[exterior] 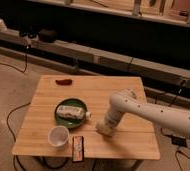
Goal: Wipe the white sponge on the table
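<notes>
White sponge cannot be told apart from the pale tip of the gripper [105, 130], which sits down on the wooden table [123, 90] near its front edge; judging by the task, the sponge is probably pressed beneath it so the single arm [138, 107] can drag it over the wood, but whether the gripper is clamped on anything I cannot tell. Just beside it lies one green plate [68, 123] carrying one white bottle [72, 111] on its side; nearer the front are one white cup [58, 136] and one dark packet [78, 148]; one reddish item [64, 81] rests at the far edge, well apart
</notes>
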